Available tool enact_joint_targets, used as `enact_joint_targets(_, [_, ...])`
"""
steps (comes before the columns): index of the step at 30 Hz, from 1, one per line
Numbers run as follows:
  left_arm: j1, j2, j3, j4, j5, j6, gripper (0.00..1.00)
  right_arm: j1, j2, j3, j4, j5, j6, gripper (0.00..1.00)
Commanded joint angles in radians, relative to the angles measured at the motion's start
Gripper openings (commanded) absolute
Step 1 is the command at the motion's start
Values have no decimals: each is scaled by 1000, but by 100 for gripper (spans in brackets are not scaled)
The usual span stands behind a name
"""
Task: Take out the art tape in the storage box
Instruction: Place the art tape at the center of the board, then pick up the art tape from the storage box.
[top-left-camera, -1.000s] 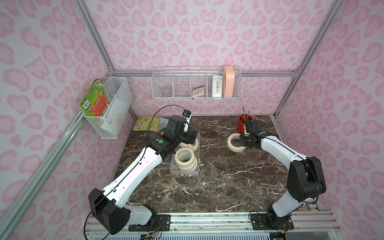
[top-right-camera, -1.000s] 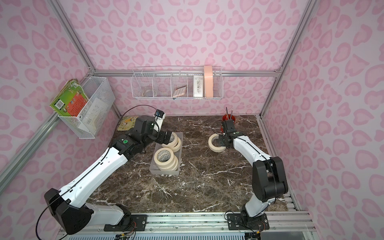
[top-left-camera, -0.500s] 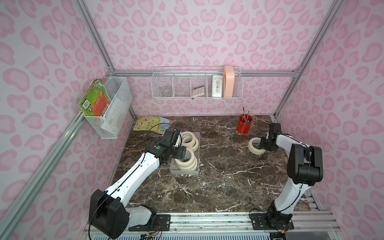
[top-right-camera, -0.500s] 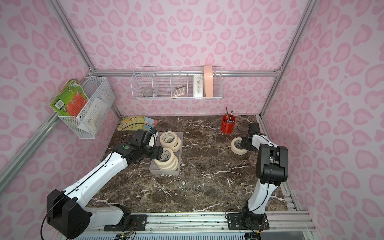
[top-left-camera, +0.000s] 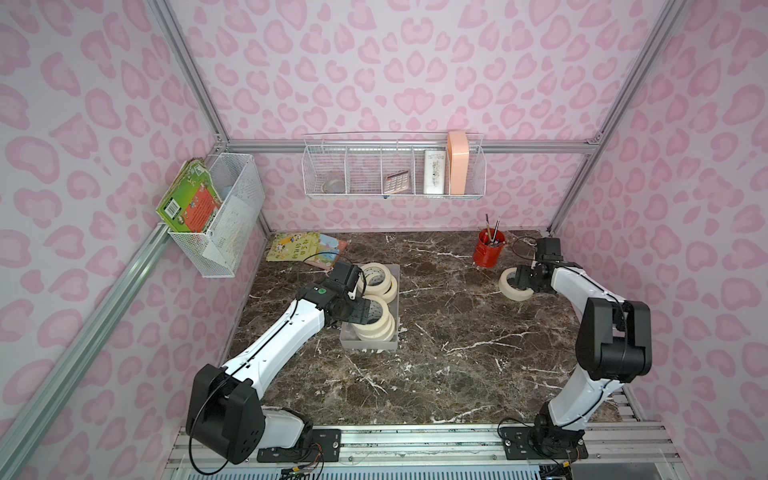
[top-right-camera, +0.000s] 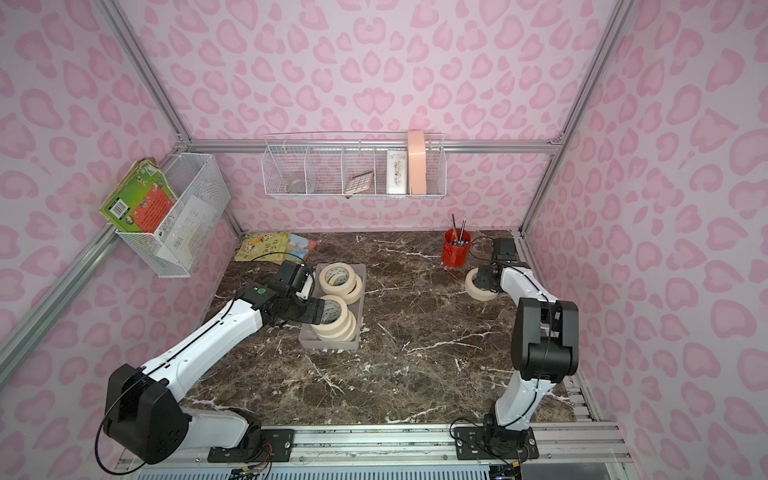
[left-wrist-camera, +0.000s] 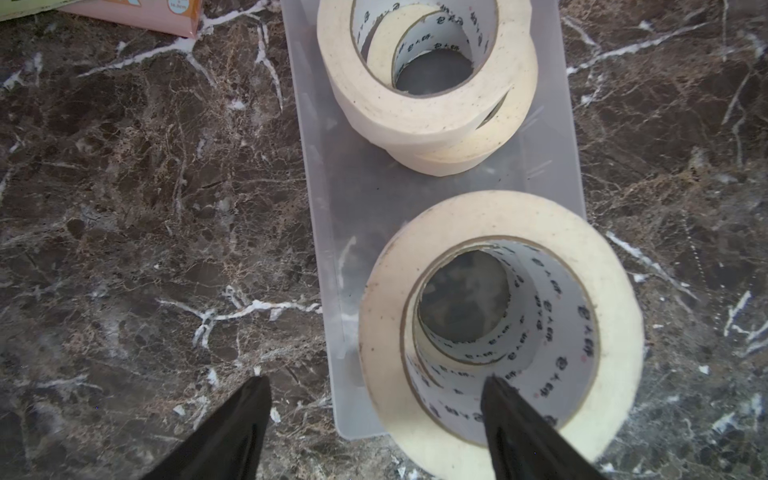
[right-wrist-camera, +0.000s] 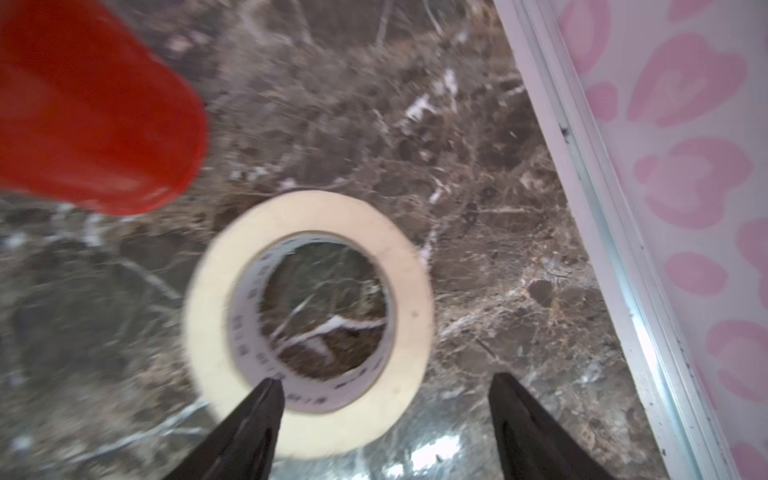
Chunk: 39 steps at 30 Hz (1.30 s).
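The storage box (top-left-camera: 368, 345) is a frosted grey tray left of the table's middle, holding two stacks of cream art tape: a near stack (top-left-camera: 376, 328) and a far stack (top-left-camera: 380, 280). My left gripper (top-left-camera: 365, 313) is open at the near stack. In the left wrist view, the left gripper (left-wrist-camera: 376, 380) has one finger (left-wrist-camera: 507, 415) inside the top roll's (left-wrist-camera: 615, 324) core and the other over the marble outside the box (left-wrist-camera: 374, 195). One more roll (top-left-camera: 515, 295) lies flat at the right. My right gripper (right-wrist-camera: 386, 379) is open over this roll (right-wrist-camera: 316, 428), one finger in its core.
A red brush cup (top-left-camera: 489, 253) stands just behind the loose roll. Picture books (top-left-camera: 305, 246) lie at the back left corner. Wire baskets hang on the back wall (top-left-camera: 392, 170) and left wall (top-left-camera: 224, 216). The right wall's rail (right-wrist-camera: 582, 208) runs close to my right gripper.
My right gripper carried a roll rightwards past the red cup, set it on the table and opened. My left gripper dropped from above the box onto the near stack.
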Motion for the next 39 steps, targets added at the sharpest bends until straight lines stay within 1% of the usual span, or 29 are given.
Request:
enact_joint_targets(1, [2,25,5,-16,-46,-3,83,89,-72,-33,-52,61,0,77])
enact_joint_targets(3, [9,45,-1,7,-56,-4,80,169,-110,-54,-67,57,3,76])
enact_joint_targets(6, [20,74,0,40,-42,-6,76,268,-140,-60,-99,14,12,74])
enact_joint_targets(10, [23,124,14,62,-43,-11,62,387,-162,-42,-142,-19,16,70])
enact_joint_targets(12, [23,146,23,80,-29,-14,51,449,-167,-22,-164,-33,16,67])
enact_joint_targets(14, [23,168,36,88,-15,-21,44,504,-167,1,-181,-50,18,66])
enact_joint_targets(16, [22,195,59,85,0,-27,35,554,-161,27,-192,-58,24,65])
enact_joint_targets(18, [22,215,81,85,13,-24,19,598,-156,60,-202,-73,33,64])
enact_joint_targets(20, [20,217,108,77,9,-18,6,636,-152,91,-202,-99,39,63])
enact_joint_targets(21, [19,211,126,68,0,-15,2,654,-152,110,-200,-110,42,63])
enact_joint_targets(24, [10,192,185,43,-44,0,1,684,-149,174,-183,-178,44,63])
enact_joint_targets(28, [-30,192,253,36,-108,18,0,697,-141,207,-130,-284,60,63])
enact_joint_targets(33, [-106,264,317,64,-161,24,0,712,-92,252,-96,-313,81,64])
enact_joint_targets(37, [-146,317,348,88,-152,14,0,713,-51,269,-75,-331,99,64])
enact_joint_targets(39, [-165,340,404,90,-151,14,0,713,-28,274,-65,-336,106,64])
